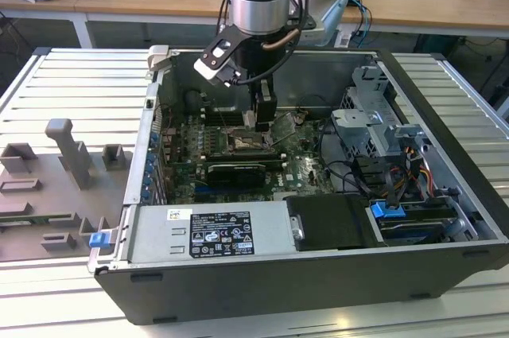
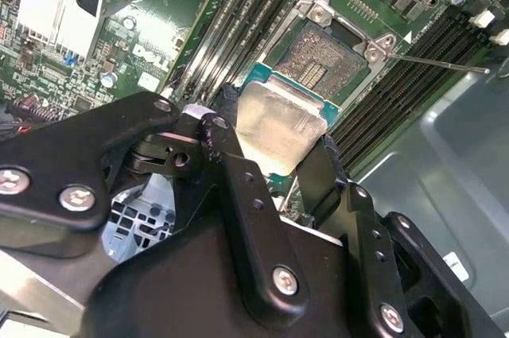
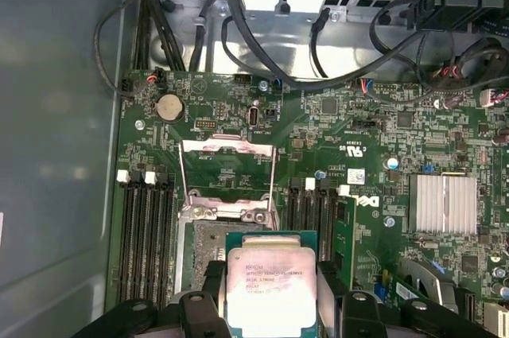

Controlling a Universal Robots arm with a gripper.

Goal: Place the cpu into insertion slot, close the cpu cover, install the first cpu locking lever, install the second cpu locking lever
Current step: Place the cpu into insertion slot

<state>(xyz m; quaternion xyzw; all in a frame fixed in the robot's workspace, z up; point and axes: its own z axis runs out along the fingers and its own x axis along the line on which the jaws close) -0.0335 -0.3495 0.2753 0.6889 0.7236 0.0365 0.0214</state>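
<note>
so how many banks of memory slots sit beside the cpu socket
2. In the first wrist view, one bank lies between the insertion slot and the grey case wall, the other bank on its opposite side, toward the finned heatsink. The cpu hides the board nearby.

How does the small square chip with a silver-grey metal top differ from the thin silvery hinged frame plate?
The cpu has a solid metal top on a green base; the cpu cover is a frame with a large window. The cpu is clamped in the gripper, not seated in the insertion slot; the cpu cover is swung open off it. Both are square and silvery.
</note>
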